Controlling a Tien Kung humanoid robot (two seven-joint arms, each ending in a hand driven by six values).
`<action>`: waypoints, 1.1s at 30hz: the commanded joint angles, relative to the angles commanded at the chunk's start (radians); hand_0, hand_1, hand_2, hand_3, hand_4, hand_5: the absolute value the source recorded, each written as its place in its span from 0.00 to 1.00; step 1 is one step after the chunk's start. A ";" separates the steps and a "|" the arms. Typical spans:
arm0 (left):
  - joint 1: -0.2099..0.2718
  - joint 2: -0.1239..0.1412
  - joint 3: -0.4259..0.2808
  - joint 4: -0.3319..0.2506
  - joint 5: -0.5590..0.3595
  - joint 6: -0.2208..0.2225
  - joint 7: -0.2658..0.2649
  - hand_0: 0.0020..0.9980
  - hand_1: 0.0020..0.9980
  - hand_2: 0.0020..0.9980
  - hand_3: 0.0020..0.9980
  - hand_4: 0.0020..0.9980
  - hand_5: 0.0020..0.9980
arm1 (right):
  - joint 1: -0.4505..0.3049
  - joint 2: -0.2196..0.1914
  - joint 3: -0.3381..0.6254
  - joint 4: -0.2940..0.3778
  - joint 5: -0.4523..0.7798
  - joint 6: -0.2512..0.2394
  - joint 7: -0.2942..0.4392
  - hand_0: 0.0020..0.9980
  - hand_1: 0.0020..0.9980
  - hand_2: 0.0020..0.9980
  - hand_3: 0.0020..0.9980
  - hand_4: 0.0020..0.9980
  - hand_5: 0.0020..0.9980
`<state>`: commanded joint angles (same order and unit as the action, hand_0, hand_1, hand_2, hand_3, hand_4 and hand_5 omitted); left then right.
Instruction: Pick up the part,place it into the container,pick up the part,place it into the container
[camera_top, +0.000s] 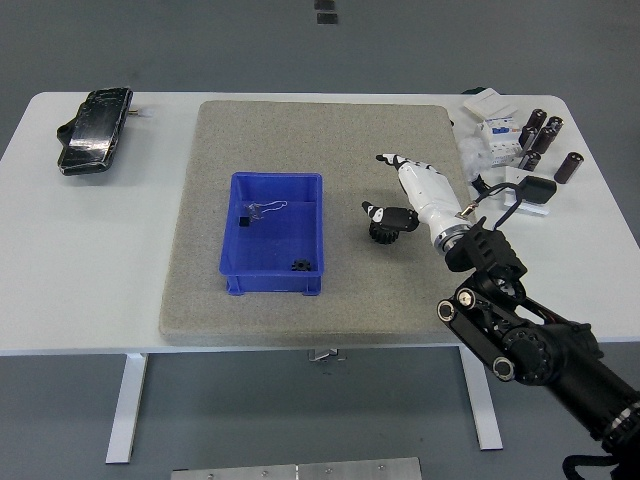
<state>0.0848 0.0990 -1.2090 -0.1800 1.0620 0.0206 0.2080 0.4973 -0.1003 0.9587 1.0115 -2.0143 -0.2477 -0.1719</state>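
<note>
A blue container stands on the grey mat. In it lie a small black gear, a small black cube and a thin clear piece. A second black gear lies on the mat to the right of the container. My right hand is white and hovers just over this gear. Its fingers are stretched out and its thumb is just above the gear. It holds nothing. My left arm is out of view.
A black device in a clear wrapper lies at the far left of the table. At the far right are several dark cylinders, white boxes and a black puck.
</note>
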 joint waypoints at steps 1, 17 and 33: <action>-0.001 0.000 -0.002 0.000 0.002 -0.001 -0.001 0.64 0.61 0.57 0.57 0.69 0.13 | -0.001 -0.001 0.001 -0.009 0.003 0.009 -0.001 0.81 0.78 0.84 0.85 0.73 0.28; -0.003 0.000 0.000 0.000 0.006 -0.003 -0.001 0.64 0.61 0.58 0.56 0.69 0.12 | 0.003 -0.002 -0.091 -0.072 0.030 0.073 -0.029 0.80 0.78 0.86 0.86 0.75 0.30; -0.006 -0.001 -0.002 0.000 0.000 -0.001 -0.010 0.64 0.61 0.58 0.56 0.67 0.13 | 0.008 -0.007 -0.120 -0.080 0.016 0.038 -0.033 0.66 0.53 0.59 0.60 0.34 0.03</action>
<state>0.0791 0.0983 -1.2109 -0.1800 1.0621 0.0193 0.1980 0.5052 -0.1075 0.8390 0.9313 -1.9987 -0.2102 -0.2054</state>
